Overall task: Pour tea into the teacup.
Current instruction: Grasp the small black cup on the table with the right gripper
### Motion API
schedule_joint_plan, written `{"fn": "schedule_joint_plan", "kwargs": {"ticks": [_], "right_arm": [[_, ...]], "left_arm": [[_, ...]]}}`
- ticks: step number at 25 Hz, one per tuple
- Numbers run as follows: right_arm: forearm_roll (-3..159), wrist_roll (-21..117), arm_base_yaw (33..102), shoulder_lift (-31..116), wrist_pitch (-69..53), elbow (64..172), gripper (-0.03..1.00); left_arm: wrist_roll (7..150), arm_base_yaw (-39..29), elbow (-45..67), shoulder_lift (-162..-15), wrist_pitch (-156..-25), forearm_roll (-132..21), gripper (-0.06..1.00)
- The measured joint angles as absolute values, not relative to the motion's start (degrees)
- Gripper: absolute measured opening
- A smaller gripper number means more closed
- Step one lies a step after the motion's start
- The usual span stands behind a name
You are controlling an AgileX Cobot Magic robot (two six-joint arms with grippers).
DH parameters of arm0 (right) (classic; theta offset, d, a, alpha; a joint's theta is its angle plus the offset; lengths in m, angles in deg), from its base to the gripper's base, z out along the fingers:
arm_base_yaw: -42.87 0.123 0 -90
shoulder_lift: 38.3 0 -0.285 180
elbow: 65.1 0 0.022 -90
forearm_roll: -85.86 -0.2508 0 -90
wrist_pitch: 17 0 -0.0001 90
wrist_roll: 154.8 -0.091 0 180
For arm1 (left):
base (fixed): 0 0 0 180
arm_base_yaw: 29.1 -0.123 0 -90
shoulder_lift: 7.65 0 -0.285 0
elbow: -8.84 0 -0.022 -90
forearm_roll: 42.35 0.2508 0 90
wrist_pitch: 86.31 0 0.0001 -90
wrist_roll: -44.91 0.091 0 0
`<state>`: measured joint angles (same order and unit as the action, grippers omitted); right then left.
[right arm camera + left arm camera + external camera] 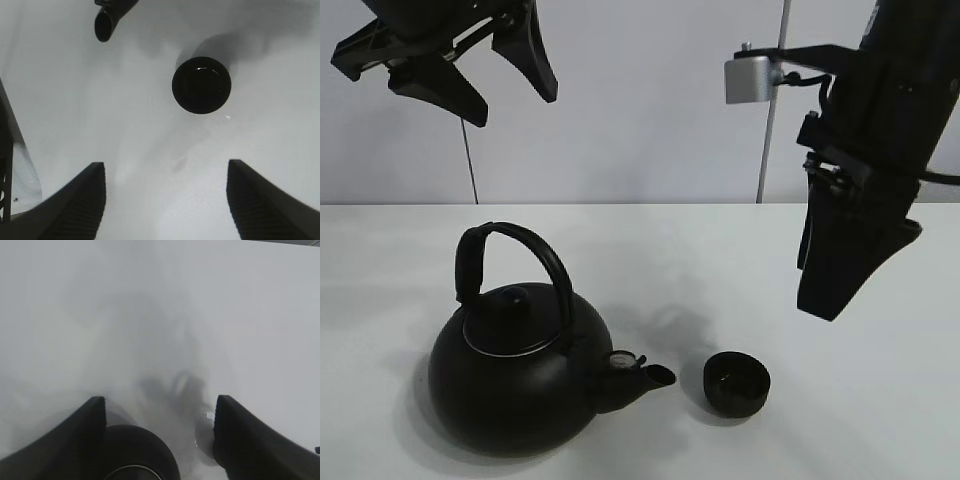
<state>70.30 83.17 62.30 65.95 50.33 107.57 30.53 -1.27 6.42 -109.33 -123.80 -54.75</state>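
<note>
Kettle [515,375] on the near left of the white table [840,240], big, round and black, its arched handle standing up over the lid and its short spout pointing right. Just off the spout's tip, close but apart from it, sits the teacup [736,384], upright on the near middle of the table with its mouth up. The spout is the closest thing to the cup; bare tabletop lies on its other sides. The right gripper [830,305] hangs in the air above and to the right of the cup, farther back, fingers pointing down and well clear of the table. Its wrist view shows its jaws spread wide with only table between them, the cup [201,85] lying beyond the fingertips and the spout's end off to one side. The left gripper [512,108] hovers high over the kettle at the far left, jaws likewise spread and holding nothing. A small silver block [750,78] juts out by the right arm, against the pale wall.
</note>
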Motion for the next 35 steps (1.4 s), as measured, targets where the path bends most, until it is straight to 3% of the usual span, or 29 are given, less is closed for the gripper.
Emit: {"fn": "schedule_joint_plan", "kwargs": {"ticks": [16, 26, 35], "right_arm": [[66.3, 72.7, 62.5, 74.5, 46.3, 107.6, 0.47], [75.3, 62.4, 70.2, 75.1, 41.0, 107.6, 0.47], [77.0, 57.7, 71.7, 75.1, 38.9, 107.6, 0.47]], "left_arm": [[30.5, -1.3, 6.4, -109.3, -123.7, -54.7, 0.46], [30.5, -1.3, 6.4, -109.3, -123.7, -54.7, 0.46], [30.5, -1.3, 6.4, -109.3, -123.7, -54.7, 0.46]]}}
